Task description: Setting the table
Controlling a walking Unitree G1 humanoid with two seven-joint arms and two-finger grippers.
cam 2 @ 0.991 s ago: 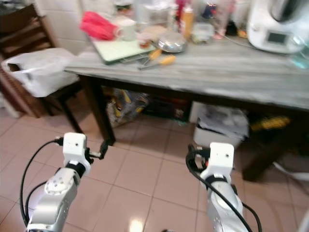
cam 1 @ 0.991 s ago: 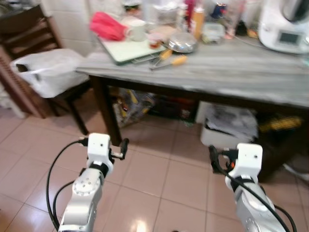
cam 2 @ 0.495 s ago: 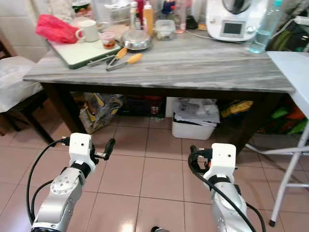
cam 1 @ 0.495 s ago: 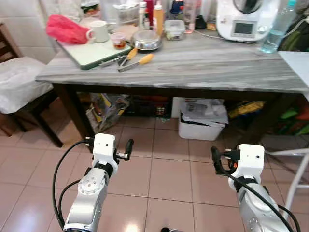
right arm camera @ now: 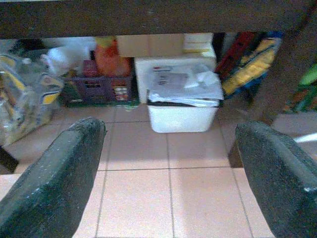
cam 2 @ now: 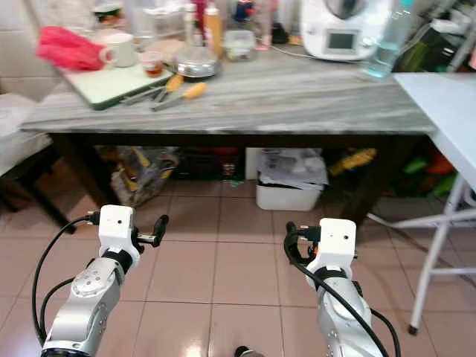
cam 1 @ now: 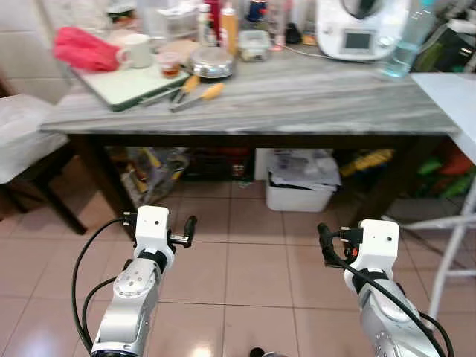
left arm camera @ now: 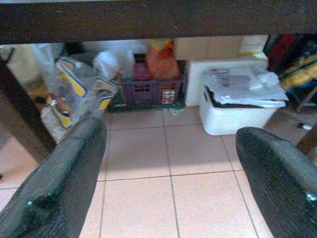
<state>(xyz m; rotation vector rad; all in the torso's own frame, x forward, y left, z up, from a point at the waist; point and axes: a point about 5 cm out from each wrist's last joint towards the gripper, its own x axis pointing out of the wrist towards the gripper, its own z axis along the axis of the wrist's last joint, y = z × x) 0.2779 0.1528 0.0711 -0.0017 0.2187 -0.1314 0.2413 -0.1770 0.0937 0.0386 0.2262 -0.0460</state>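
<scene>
Both your left gripper [left arm camera: 168,144] and right gripper [right arm camera: 168,144] are spread wide and empty, held at about table-top height in front of the table [cam 1: 312,104]. The mug [cam 1: 136,50] and tongs [cam 1: 190,87] lie near its far left corner. Expect the mug to be rigid, smooth and breakable: pinch its rim. The tongs look light; grip their orange handles.

The table [cam 1: 297,100] stands ahead of me. On its left end lies a tray [cam 1: 130,82] with a mug [cam 1: 137,50] on it, and tongs [cam 1: 195,93] lie just right of the tray. A kitchen machine [cam 1: 355,30] sits at the back right, with a bottle [cam 1: 401,46] to its right. Under the table are a bin [cam 1: 301,186] and, to its left, a bag [cam 1: 160,167]. A chair [cam 1: 30,160] stands left of the table.
</scene>
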